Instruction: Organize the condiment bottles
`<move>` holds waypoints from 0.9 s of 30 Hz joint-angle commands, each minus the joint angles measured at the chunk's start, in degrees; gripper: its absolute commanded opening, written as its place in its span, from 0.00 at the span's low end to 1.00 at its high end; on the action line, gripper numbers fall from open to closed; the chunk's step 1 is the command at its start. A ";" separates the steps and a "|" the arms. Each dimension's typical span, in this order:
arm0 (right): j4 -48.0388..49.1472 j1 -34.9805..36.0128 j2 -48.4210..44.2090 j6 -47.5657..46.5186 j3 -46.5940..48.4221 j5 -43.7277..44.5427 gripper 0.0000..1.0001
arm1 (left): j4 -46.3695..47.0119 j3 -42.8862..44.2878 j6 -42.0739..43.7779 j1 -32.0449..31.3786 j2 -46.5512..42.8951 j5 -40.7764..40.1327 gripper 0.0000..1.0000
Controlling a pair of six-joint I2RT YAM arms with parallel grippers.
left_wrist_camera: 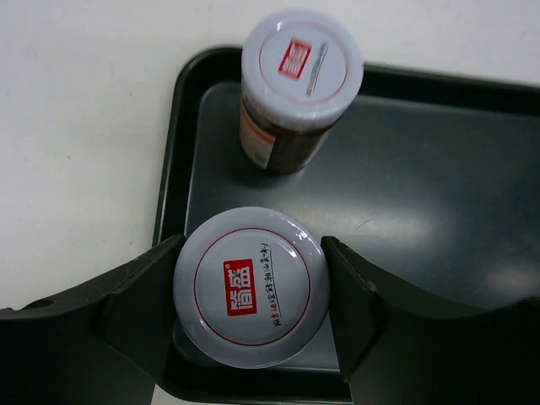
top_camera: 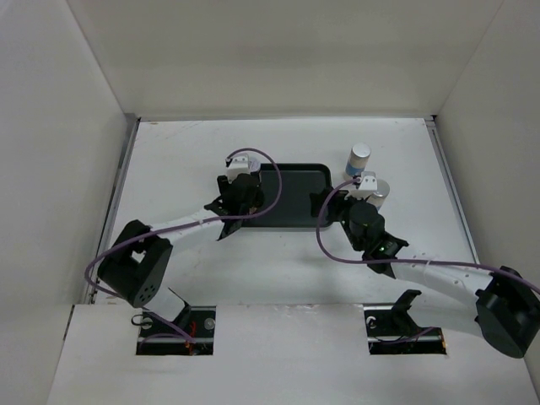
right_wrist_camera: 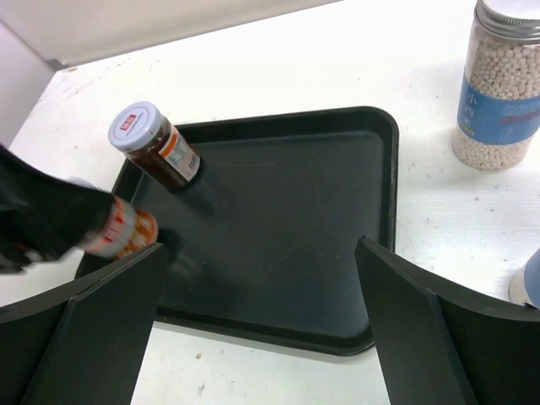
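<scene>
Condiment bottles: one brown jar (left_wrist_camera: 251,287) sits in the tray's (left_wrist_camera: 439,169) near-left corner, clamped by the left gripper (left_wrist_camera: 251,291). Its twin (left_wrist_camera: 299,76) stands just beyond, and the pale ones (right_wrist_camera: 502,84) stand outside the tray. Over the tray the right gripper (right_wrist_camera: 261,278) gapes. A sideways drag could catch the rim (left_wrist_camera: 169,169) and tip the jar.

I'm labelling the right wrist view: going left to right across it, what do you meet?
The upright brown jar → dark tray → pale blue-banded bottle. The gripped jar overlaps the upright one, so it is left out.

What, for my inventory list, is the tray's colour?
Black; the tray shows best in the right wrist view.
</scene>
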 commanded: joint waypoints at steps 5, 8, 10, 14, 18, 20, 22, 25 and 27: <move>-0.17 -0.22 -2.57 -1.25 1.23 1.48 0.86 | 9.44 -0.23 0.05 -1.21 2.77 -0.62 0.63; -3.51 -0.22 -5.38 -2.30 2.90 4.37 0.63 | 9.79 -1.10 0.40 -1.39 2.42 0.17 0.78; -7.54 -0.22 -7.66 -3.53 5.00 7.70 0.47 | 9.88 -1.90 0.05 -1.56 1.11 0.52 0.93; -16.24 -1.71 -10.83 -4.85 9.66 13.16 0.52 | 12.42 -5.75 -0.30 -1.65 -6.00 0.17 1.00; -23.72 -7.15 -10.84 -5.73 12.83 17.47 0.97 | 16.99 -12.52 -1.27 -1.56 -17.59 -0.18 1.00; -26.19 -10.23 -10.31 -5.73 13.36 18.35 1.00 | 18.49 -16.56 -3.19 -1.39 -22.96 -0.88 1.00; -27.86 -13.83 -8.83 -5.38 13.54 17.92 1.00 | 19.11 -21.04 -6.61 -0.69 -27.97 -1.93 1.00; -28.48 -17.70 -5.40 -4.94 13.37 15.82 1.00 | 19.37 -28.07 -13.12 1.41 -34.74 -3.87 1.00; -28.04 -19.55 -3.03 -4.50 13.45 13.88 1.00 | 19.63 -31.33 -15.67 4.05 -37.82 -2.74 1.00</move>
